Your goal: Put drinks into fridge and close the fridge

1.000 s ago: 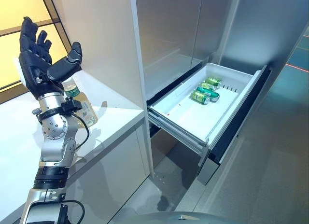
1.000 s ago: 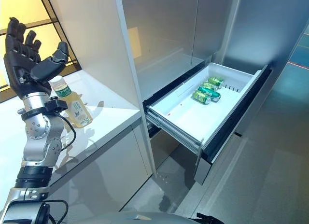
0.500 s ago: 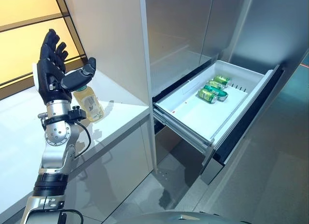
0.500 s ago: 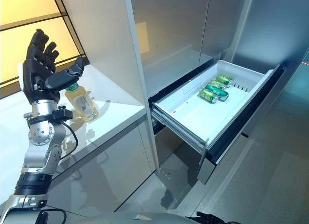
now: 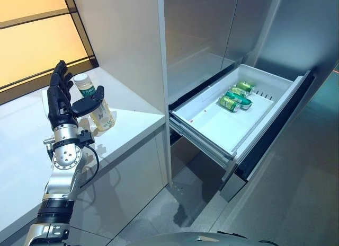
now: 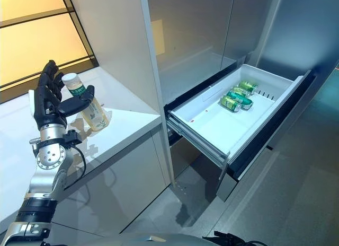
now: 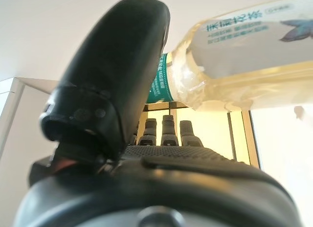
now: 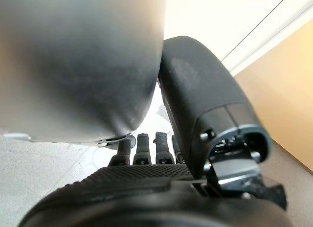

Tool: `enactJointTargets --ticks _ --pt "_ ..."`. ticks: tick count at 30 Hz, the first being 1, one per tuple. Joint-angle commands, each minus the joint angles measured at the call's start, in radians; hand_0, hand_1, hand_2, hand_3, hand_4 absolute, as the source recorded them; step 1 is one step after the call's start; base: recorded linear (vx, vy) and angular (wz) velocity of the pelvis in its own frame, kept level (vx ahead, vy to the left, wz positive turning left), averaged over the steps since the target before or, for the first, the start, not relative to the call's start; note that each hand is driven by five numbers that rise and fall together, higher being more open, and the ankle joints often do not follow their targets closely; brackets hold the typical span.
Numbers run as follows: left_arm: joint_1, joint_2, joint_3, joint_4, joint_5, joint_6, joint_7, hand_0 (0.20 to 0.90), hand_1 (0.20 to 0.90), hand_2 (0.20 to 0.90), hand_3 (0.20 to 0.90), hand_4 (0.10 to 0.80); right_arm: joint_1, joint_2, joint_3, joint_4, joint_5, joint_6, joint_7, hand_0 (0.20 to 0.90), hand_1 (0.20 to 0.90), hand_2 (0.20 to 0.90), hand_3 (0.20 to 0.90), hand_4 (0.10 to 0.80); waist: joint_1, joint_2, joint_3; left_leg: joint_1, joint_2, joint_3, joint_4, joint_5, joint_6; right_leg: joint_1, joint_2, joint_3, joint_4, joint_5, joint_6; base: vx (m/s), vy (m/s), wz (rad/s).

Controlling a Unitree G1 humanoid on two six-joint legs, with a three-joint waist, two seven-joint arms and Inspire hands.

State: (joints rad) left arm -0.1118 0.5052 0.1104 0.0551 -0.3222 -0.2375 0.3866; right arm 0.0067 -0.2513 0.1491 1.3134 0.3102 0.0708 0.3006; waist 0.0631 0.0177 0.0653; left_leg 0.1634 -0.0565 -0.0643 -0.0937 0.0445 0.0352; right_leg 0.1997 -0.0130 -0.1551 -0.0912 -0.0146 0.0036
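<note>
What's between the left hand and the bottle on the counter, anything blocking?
Nothing visible. The left hand is open right at the bottle, thumb across its front, fingers straight behind it, not closed on it. The bottle stands on the white counter. The fridge drawer is pulled open, holding green cans.

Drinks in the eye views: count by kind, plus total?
Bottles: 1, a pale yellow bottle standing on the white counter by the left hand.
Cans: 4, green cans lying in the open fridge drawer.
Total: 5 drinks.
</note>
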Motion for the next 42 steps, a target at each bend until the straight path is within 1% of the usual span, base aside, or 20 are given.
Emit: enactJointTargets --ticks 1,5,9,13,19,26,31,35,37,38,39,41,42 --pt "-0.076 0.022 0.027 -0.042 0.046 -0.08 0.015 0.9 0.9 0.9 0.9 0.8 -0.014 -0.001 0.002 0.018 -0.04 0.008 0.034 0.9 0.9 0.9 0.9 0.8 -0.001 0.014 -0.015 0.018 -0.002 0.048 0.006 -0.104 -0.01 -0.034 0.022 0.003 0.095 -0.096 0.021 0.0 0.0 0.0" --pt "-0.078 0.021 0.013 -0.025 0.041 -0.058 0.01 0.9 0.9 0.9 0.9 0.8 -0.013 -0.002 -0.001 0.014 -0.043 0.012 0.036 0.9 0.9 0.9 0.9 0.8 -0.006 0.015 -0.015 0.02 -0.002 0.051 0.006 -0.105 -0.01 -0.033 0.023 0.008 0.095 -0.096 0.022 0.0 0.0 0.0" --pt "-0.086 0.015 0.001 -0.008 0.012 -0.047 -0.009 0.9 0.9 0.9 0.9 0.8 -0.014 -0.003 -0.002 0.01 -0.043 0.017 0.035 0.9 0.9 0.9 0.9 0.8 -0.01 0.015 -0.014 0.022 -0.001 0.056 0.006 -0.105 -0.009 -0.032 0.025 0.013 0.093 -0.095 0.023 0.0 0.0 0.0" --pt "-0.091 0.011 -0.011 0.003 0.018 -0.041 -0.007 0.9 0.9 0.9 0.9 0.8 -0.015 -0.004 -0.004 0.006 -0.04 0.023 0.034 0.9 0.9 0.9 0.9 0.8 -0.014 0.016 -0.013 0.023 -0.001 0.059 0.006 -0.106 -0.009 -0.032 0.025 0.016 0.094 -0.094 0.024 0.0 0.0 0.0" --pt "-0.103 0.012 -0.03 0.043 0.066 -0.02 0.024 0.9 0.9 0.9 0.9 0.8 -0.009 -0.004 -0.004 0.0 -0.042 0.029 0.032 0.9 0.9 0.9 0.9 0.8 -0.024 0.017 -0.012 0.028 -0.001 0.067 0.006 -0.107 -0.009 -0.031 0.026 0.022 0.094 -0.093 0.027 0.0 0.0 0.0" --pt "-0.11 0.022 -0.036 0.087 0.068 -0.011 0.045 0.9 0.9 0.9 0.9 0.8 -0.004 -0.002 -0.003 -0.007 -0.043 0.032 0.031 0.9 0.9 0.9 0.9 0.8 -0.033 0.019 -0.012 0.031 -0.001 0.072 0.006 -0.109 -0.008 -0.029 0.027 0.03 0.092 -0.092 0.028 0.0 0.0 0.0" --pt "-0.113 0.018 -0.032 0.102 0.03 -0.039 0.045 0.9 0.9 0.9 0.9 0.8 -0.003 0.0 -0.003 -0.007 -0.044 0.031 0.028 0.9 0.9 0.9 0.9 0.8 -0.035 0.019 -0.01 0.032 -0.001 0.073 0.006 -0.108 -0.008 -0.03 0.028 0.033 0.094 -0.092 0.029 0.0 0.0 0.0" --pt "-0.113 0.0 -0.02 0.083 -0.037 -0.09 0.032 0.9 0.9 0.9 0.9 0.8 -0.001 -0.001 -0.002 -0.01 -0.045 0.032 0.029 0.9 0.9 0.9 0.9 0.8 -0.035 0.018 -0.012 0.031 0.0 0.072 0.006 -0.109 -0.009 -0.03 0.028 0.035 0.094 -0.093 0.028 0.0 0.0 0.0" --pt "-0.112 -0.014 -0.017 0.07 -0.042 -0.107 0.031 0.9 0.9 0.9 0.9 0.8 -0.001 0.001 -0.003 -0.012 -0.046 0.034 0.027 0.9 0.9 0.9 0.9 0.8 -0.035 0.017 -0.011 0.031 0.0 0.073 0.006 -0.108 -0.01 -0.03 0.028 0.035 0.094 -0.093 0.028 0.0 0.0 0.0" --pt "-0.112 -0.017 -0.018 0.067 -0.047 -0.115 0.031 0.836 0.836 0.836 0.826 0.726 -0.001 0.002 -0.004 -0.012 -0.048 0.034 0.028 0.9 0.9 0.9 0.9 0.8 -0.035 0.017 -0.011 0.031 -0.001 0.072 0.006 -0.108 -0.01 -0.03 0.028 0.035 0.094 -0.093 0.027 0.0 0.0 0.0" --pt "-0.113 -0.021 -0.018 0.062 -0.055 -0.131 0.033 0.832 0.832 0.832 0.82 0.72 -0.002 0.002 -0.002 -0.011 -0.046 0.032 0.027 0.9 0.9 0.9 0.9 0.8 -0.035 0.017 -0.01 0.03 -0.001 0.071 0.006 -0.108 -0.009 -0.03 0.028 0.035 0.094 -0.093 0.027 0.0 0.0 0.0" --pt "-0.116 -0.024 -0.015 0.055 -0.064 -0.149 0.034 0.9 0.9 0.9 0.9 0.8 -0.002 0.002 -0.001 -0.008 -0.045 0.029 0.029 0.9 0.9 0.9 0.9 0.8 -0.035 0.017 -0.009 0.031 0.0 0.071 0.006 -0.108 -0.009 -0.031 0.028 0.035 0.095 -0.093 0.027 0.0 0.0 0.0" --pt "-0.116 -0.027 -0.01 0.047 -0.063 -0.157 0.035 0.9 0.9 0.9 0.9 0.8 -0.002 0.003 0.0 -0.008 -0.046 0.029 0.029 0.9 0.9 0.9 0.9 0.8 -0.035 0.016 -0.01 0.03 0.0 0.071 0.006 -0.107 -0.01 -0.032 0.028 0.036 0.096 -0.093 0.027 0.0 0.0 0.0"
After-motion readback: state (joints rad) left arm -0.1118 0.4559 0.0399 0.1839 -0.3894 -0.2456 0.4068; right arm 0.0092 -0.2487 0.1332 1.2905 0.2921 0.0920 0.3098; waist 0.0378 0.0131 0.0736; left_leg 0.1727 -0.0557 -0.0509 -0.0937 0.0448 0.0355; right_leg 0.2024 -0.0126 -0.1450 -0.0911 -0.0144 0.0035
